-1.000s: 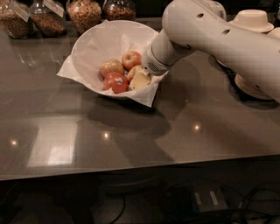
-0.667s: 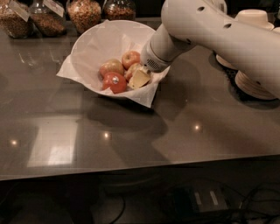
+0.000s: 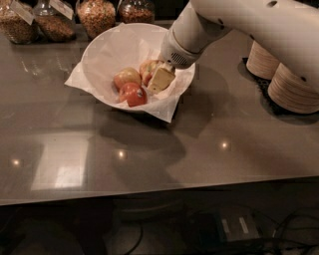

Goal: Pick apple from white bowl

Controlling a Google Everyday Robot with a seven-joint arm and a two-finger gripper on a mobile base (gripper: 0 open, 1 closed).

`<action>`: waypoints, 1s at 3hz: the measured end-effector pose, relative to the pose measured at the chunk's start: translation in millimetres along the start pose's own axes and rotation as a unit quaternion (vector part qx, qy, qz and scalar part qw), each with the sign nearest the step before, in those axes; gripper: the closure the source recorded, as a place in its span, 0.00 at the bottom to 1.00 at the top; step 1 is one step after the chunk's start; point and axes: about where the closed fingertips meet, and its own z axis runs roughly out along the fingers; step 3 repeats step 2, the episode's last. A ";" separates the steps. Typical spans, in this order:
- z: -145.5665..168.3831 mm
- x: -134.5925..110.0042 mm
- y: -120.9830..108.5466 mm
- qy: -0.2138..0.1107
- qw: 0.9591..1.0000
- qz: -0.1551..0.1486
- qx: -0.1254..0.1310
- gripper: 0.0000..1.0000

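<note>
The white bowl (image 3: 107, 47), lined with crumpled white paper, stands at the back of the dark counter. Three apples lie in it. The dull red apple (image 3: 147, 68) is at the right and partly hidden by the gripper. A paler yellowish-red apple (image 3: 126, 77) lies to its left. A brighter orange-red apple (image 3: 132, 94) lies in front. My gripper (image 3: 159, 78) reaches down into the bowl from the upper right. It holds a cream-coloured thing against the dull red apple. The white arm (image 3: 239, 20) covers the bowl's right rim.
Glass jars of grains and nuts (image 3: 97, 15) line the back edge behind the bowl. Stacks of beige paper bowls (image 3: 291, 87) sit on a black mat at the right, under the arm. The counter's front edge (image 3: 159, 191) runs across the lower part of the view.
The arm has shifted a little up and back, and the gripper tip has edged slightly toward the dull red apple. The apples have shifted a little, and the bowl has not moved.
</note>
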 end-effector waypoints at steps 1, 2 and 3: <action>-25.5 0.0 -3.2 -0.019 0.999 -0.031 -0.024 1.00; -68.0 -7.7 -10.7 -0.054 0.995 -0.072 -0.036 1.00; -68.0 -7.7 -10.7 -0.054 0.995 -0.072 -0.036 1.00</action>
